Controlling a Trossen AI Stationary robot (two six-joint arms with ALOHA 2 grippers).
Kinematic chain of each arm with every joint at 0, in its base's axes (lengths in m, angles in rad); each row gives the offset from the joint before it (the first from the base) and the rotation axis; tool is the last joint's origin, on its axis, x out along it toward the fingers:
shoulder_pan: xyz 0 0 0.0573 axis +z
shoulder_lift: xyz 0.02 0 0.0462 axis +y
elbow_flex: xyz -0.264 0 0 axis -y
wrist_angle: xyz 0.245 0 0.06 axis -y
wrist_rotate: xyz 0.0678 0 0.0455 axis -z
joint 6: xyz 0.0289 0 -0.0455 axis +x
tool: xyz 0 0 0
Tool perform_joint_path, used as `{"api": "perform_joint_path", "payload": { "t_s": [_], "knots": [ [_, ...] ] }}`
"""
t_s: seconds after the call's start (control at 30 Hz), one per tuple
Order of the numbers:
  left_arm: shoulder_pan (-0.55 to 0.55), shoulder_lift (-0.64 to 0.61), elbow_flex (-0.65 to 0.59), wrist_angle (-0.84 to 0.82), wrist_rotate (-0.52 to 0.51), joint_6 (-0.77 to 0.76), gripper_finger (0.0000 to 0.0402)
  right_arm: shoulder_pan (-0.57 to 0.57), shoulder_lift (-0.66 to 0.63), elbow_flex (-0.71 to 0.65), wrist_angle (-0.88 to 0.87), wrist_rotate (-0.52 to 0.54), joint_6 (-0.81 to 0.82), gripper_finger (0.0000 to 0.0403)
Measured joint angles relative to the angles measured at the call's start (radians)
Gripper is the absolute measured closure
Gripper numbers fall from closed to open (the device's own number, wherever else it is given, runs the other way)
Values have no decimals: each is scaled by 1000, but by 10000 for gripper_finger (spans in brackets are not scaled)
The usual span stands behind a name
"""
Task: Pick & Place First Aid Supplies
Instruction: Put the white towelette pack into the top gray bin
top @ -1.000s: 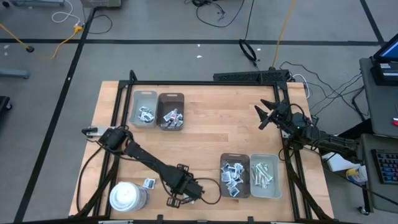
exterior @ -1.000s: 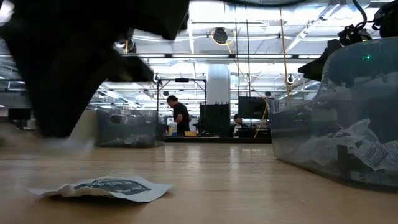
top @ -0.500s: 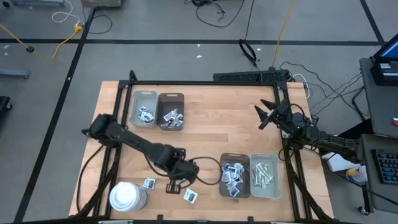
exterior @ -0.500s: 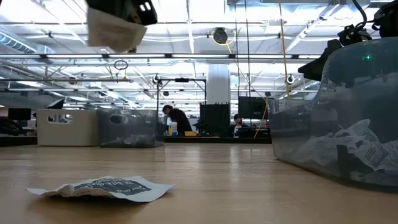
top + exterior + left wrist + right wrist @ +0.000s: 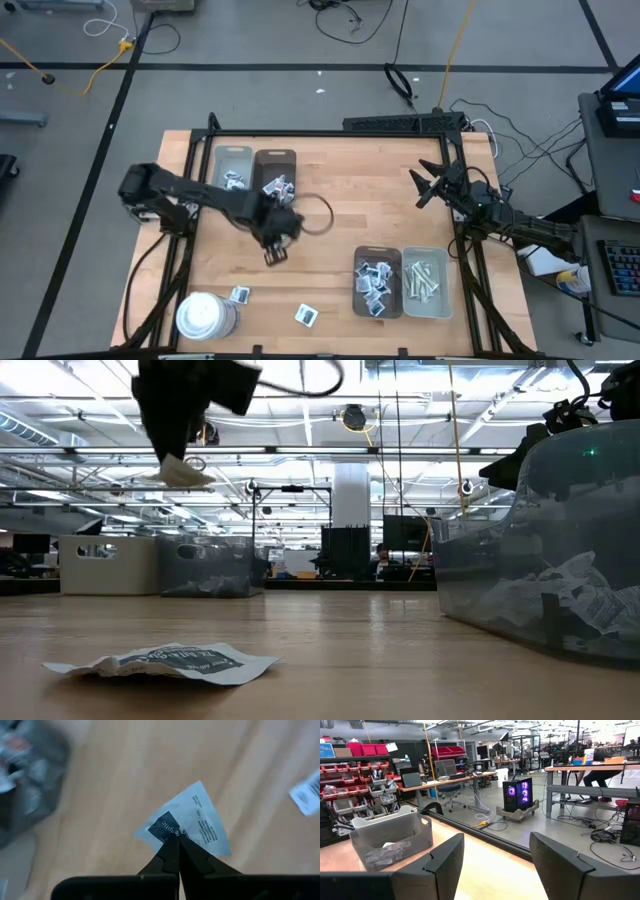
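My left gripper point(image 5: 275, 243) hangs over the middle of the table, pointing down, shut on a small white packet with dark-blue print point(image 5: 192, 820). In the low view the packet point(image 5: 180, 470) hangs high above the wood. Two more packets point(image 5: 240, 295) point(image 5: 307, 316) lie flat near the table's near edge; one of them shows in the low view point(image 5: 165, 660). More supplies fill the trays. My right gripper point(image 5: 428, 186) waits open at the table's right edge, level and holding nothing point(image 5: 495, 865). My left gripper pinches the packet between its two fingertips point(image 5: 172, 847), at the edge beside the dark-blue patch point(image 5: 165, 827). The fingers come from above, pointing down. The packet hangs below them, lifted clear of the table, roughly level.
A grey tray point(image 5: 232, 172) and a brown tray point(image 5: 275, 178) stand at the far left. A brown tray point(image 5: 377, 282) and a grey tray point(image 5: 425, 284) stand at the near right. A white round cylinder point(image 5: 205, 316) stands at the near left corner.
My left gripper has risen from the table near its near edge and gone toward the far edge, rolling as it went, still shut on the packet. The packet now hangs well clear of the wood. The packet lying by the near edge stayed where it was.
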Motion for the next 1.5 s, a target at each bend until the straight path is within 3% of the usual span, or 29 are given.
{"api": "perform_joint_path", "payload": {
  "t_s": [0.4,0.63,1.03,1.27,1.5],
  "knots": [
    [345,-251,-244,29,0,-104,401,0,0,0,0,0,0,182],
    [572,-315,-282,13,-1,-82,401,0,0,0,0,-1,0,181],
    [898,-320,-290,-53,-1,31,401,0,0,0,0,0,0,181],
    [1023,-320,-290,-56,1,82,401,0,0,0,0,0,0,181],
    [1040,-320,-297,-48,-25,93,401,0,0,0,0,0,0,183]
  ]
}}
